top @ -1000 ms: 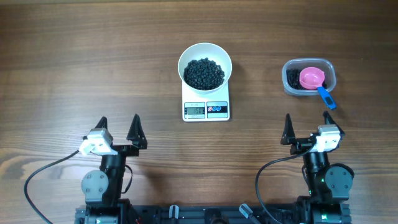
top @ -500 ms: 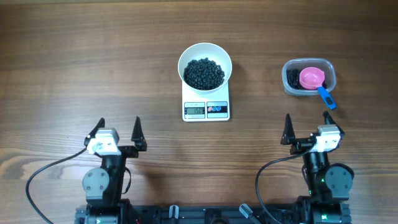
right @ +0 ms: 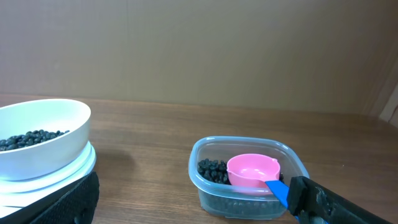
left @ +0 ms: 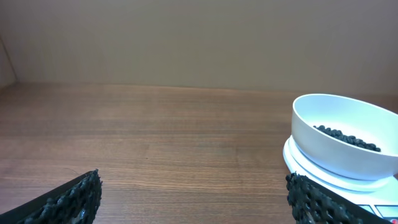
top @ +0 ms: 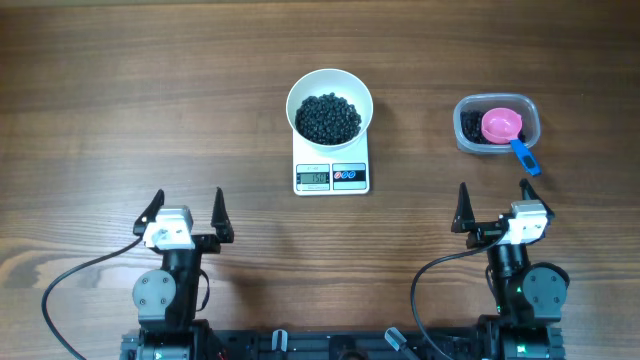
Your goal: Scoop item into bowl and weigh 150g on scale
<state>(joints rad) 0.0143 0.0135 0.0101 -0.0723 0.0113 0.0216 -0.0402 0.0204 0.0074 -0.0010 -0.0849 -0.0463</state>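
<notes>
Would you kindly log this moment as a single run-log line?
left gripper: open, empty | right gripper: open, empty | bowl: on scale, holds beans | scoop: in tub

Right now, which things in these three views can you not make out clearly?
- Overhead: the display of the scale is too small to read.
- Left wrist: the scale's display is cut off by the bottom edge, below the bowl.
- Right wrist: how many beans remain in the tub is partly hidden by the pink scoop.
</notes>
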